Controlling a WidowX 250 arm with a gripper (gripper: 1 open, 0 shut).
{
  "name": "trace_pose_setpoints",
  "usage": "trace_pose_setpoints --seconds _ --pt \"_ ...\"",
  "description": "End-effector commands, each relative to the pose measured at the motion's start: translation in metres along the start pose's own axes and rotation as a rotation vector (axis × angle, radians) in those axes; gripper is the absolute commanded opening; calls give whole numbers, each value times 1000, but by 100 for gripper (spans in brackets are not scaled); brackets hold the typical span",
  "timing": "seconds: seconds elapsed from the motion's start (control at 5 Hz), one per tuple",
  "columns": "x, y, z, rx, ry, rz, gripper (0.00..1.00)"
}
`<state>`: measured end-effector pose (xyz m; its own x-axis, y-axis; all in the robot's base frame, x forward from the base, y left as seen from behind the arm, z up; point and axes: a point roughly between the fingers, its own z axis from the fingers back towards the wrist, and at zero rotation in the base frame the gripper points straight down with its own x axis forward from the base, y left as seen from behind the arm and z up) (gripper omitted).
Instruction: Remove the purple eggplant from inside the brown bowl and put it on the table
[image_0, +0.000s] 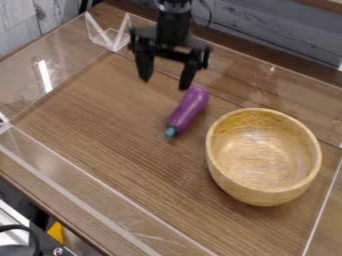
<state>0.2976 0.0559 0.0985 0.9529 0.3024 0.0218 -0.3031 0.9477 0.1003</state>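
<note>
Camera, purple eggplant (187, 109) beside brown bowl (263, 155)

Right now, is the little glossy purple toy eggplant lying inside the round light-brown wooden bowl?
No, the purple eggplant lies on the brown wood-grain table, just outside the rim of the empty wooden bowl.

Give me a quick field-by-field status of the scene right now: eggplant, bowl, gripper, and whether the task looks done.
eggplant: small glossy purple toy eggplant lying on its side on the table, stem end toward the camera
bowl: round light-brown wooden bowl, upright, hollow empty
eggplant vs bowl: outside it, just left of the rim; contact cannot be told
table: brown wood-grain tabletop with clear acrylic walls
gripper: black gripper open, holding nothing, above and behind the eggplant
task status: appears incomplete; eggplant is out of the bowl and on the table
</note>
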Motion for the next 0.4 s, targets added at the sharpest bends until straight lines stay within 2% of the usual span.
trace_pose_setpoints --seconds 0.0,0.2 --pt "-2 -3 40 -21 -96 -28 100" --pt "-15 -8 29 -28 -102 -4 100"
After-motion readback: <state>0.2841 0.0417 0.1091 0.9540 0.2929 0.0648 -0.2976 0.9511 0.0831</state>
